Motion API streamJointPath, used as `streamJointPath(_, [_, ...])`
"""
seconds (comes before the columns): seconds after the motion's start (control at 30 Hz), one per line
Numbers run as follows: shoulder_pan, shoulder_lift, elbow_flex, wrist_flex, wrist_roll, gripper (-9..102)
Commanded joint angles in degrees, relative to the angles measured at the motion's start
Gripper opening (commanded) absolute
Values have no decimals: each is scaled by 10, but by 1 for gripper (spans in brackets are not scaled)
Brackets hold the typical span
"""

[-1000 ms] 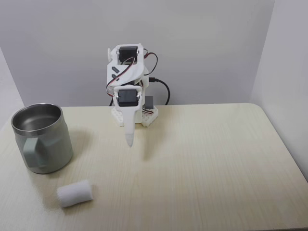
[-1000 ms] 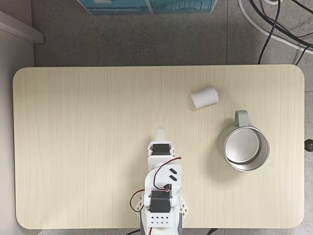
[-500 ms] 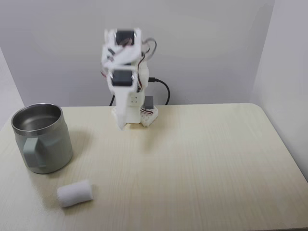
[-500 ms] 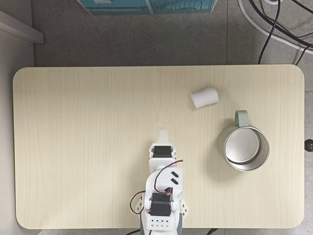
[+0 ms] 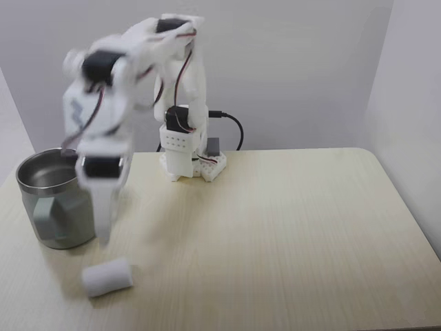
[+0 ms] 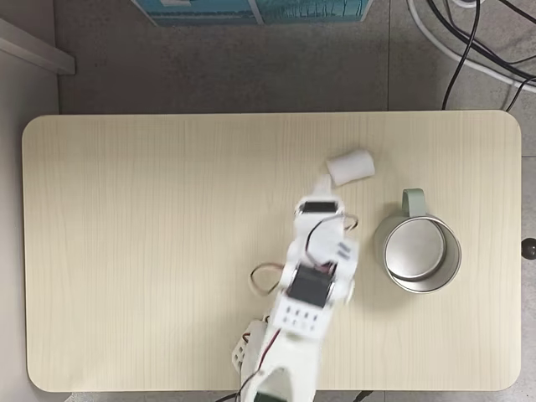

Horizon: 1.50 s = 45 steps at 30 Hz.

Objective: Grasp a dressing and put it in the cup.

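Dressing, a small white soft cylinder (image 5: 107, 277) (image 6: 350, 167), lies on its side on the pale wooden table (image 5: 289, 234), near the handled brushed stainless-steel cup (image 5: 55, 198) (image 6: 417, 251). Above it hangs the white pointed gripper (image 5: 104, 219) (image 6: 322, 184), tip down, motion-blurred; I cannot tell whether its fingers are apart or together.

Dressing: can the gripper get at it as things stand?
Probably yes. The dressing lies alone on the table, apart from the cup, and the gripper hangs just short of it with nothing between. Blur hides its jaw state.
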Motion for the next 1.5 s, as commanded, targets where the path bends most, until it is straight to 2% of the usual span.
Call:
streamJointPath(0.0, [16,55,17,-40,-25,30])
streamJointPath(0.27, [16,177,31,-112,-41,30])
streamJointPath(0.57, [7,236,55,-130,-51,27])
streamJointPath(0.67, [4,236,55,-130,-49,19])
streamJointPath(0.77, [-1,236,56,-131,-43,0])
streamJointPath(0.97, [-5,210,52,-119,-28,0])
streamJointPath(1.17, [9,127,83,-39,15,0])
streamJointPath(1.47, [62,97,347,248,69,0])
